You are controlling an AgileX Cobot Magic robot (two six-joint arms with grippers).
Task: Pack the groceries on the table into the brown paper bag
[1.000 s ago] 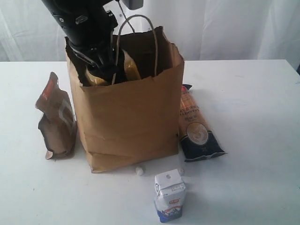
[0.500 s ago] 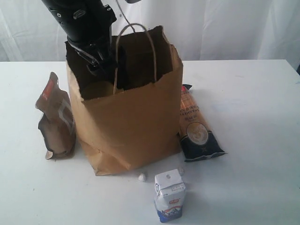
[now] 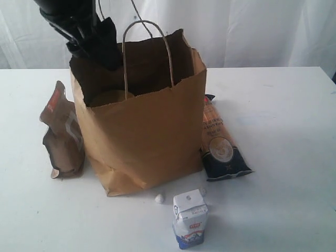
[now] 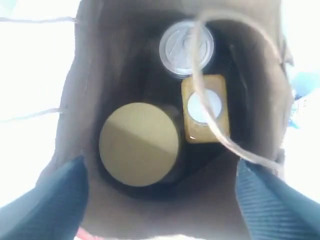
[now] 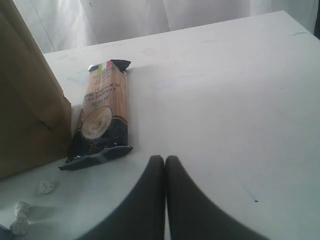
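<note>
Since a second ago the left gripper has lifted out of the brown paper bag. It now hangs over the bag's rear left corner, jaws spread wide and empty, we judge because its load is delivered.

In front of the bag the small white-blue carton stands upright on the table, apart from the bag and not yet packed. The right gripper waits low at the bag's right side, clenched on nothing.

The dark-brown pouch leans just left of the bag. The long orange-navy packet lies flat against its right wall.

Inside the bag the gold-lidded jar, the yellow grain bottle and the silver-lidded can stand upright and close together. This probably keeps room for the three things still outside.
</note>
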